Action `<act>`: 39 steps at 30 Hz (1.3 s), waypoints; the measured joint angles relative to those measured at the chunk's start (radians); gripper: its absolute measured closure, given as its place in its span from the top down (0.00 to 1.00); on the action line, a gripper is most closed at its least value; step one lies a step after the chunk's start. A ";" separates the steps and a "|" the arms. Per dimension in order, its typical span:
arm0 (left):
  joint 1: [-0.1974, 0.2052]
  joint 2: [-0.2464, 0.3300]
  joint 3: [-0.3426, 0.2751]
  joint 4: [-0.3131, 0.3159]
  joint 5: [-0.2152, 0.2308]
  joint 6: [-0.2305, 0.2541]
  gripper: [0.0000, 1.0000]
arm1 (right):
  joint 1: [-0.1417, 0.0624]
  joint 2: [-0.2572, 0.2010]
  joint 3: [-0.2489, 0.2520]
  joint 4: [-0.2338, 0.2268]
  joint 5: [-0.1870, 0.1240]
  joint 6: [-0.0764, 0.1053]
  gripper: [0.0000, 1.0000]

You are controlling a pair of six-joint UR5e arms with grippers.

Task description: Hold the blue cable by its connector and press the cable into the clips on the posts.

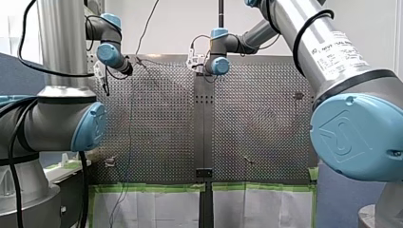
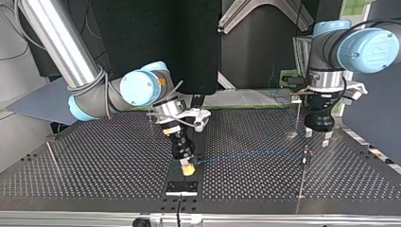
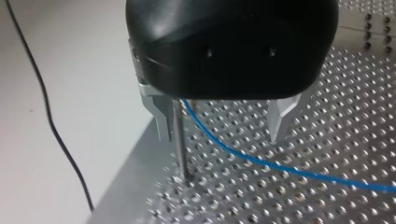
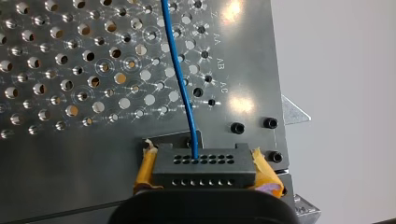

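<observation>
Blue cable [image 4: 184,93]: one end enters the black connector [image 4: 204,171], which my right gripper [image 2: 188,169] has clamped between its yellow pads [image 4: 145,170]. Location: middle of the perforated table's [image 2: 94,156] edge nearest the top view's camera, close to a black plate [image 2: 181,187]. From the connector the cable runs low over the table toward the edge at the top view's right, reaching my left gripper [image 3: 220,137]. That gripper is black with metal fingers [image 3: 280,119], spread apart and holding nothing; the cable passes between them. A thin upright post [image 3: 180,140] stands just beside one finger, its foot in the table. Whether the cable is seated on the post cannot be determined.
</observation>
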 joint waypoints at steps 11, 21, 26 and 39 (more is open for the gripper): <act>-0.001 0.071 0.002 -0.013 0.049 0.059 0.98 | 0.000 0.000 0.000 0.001 0.000 0.000 0.00; -0.002 0.072 0.011 -0.074 0.087 0.128 0.98 | 0.003 0.000 0.000 0.002 0.000 0.000 0.00; -0.003 0.072 0.013 -0.093 0.102 0.178 0.98 | 0.002 0.000 0.000 0.004 0.001 0.000 0.00; -0.002 0.077 0.037 -0.096 0.104 0.297 0.98 | 0.001 0.002 0.000 0.005 0.003 0.000 0.00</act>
